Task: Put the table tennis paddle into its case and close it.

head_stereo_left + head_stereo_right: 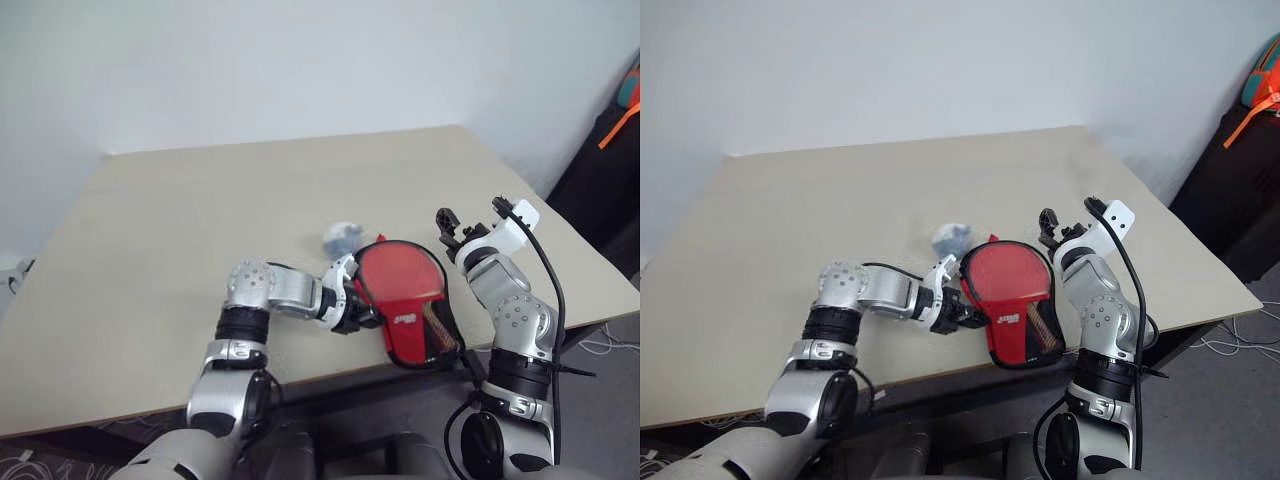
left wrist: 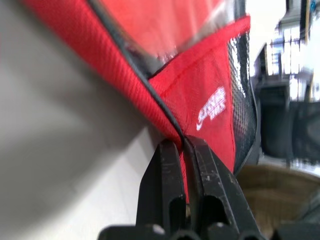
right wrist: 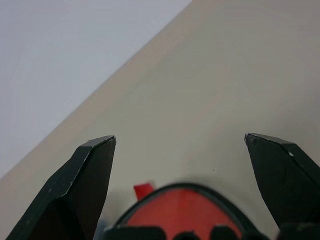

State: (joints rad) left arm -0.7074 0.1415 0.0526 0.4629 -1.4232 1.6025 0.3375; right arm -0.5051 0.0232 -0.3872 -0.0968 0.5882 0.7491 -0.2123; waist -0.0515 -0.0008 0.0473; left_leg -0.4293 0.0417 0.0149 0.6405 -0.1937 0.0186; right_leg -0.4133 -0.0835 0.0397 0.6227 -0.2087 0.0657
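The left claw (image 1: 365, 312) is clamped tight on the black-piped edge of the case (image 1: 405, 305), both black fingers (image 2: 167, 190) pinched flat on the seam where red fabric meets trim, as the left wrist view shows plainly. The case lies near the front edge of the counter (image 1: 180, 260), between the two arms, its round head pointing away from the robot and its narrow end almost at the counter's lip. The right claw (image 1: 478, 220) hangs just beyond the round head, jaws spread wide and gripping nothing, with the rounded red top peeking up between its fingers in the right wrist view. This looks like the closing stage: the table tennis paddle (image 1: 400, 272) seems to be sitting inside, its smooth red face showing in the opening, though I cannot tell how far the zip has run. Next up, by my reading, is finding the zip pull and drawing it round the curve while the other side is held steady, and that pull is small and hard to pick out here. Texture-wise: woven red cloth, a white logo, a greyish mesh panel down one flank, soft floppy walls that will buckle if tugged. A pale fuzzy ball (image 1: 341, 236) rests just behind the case.
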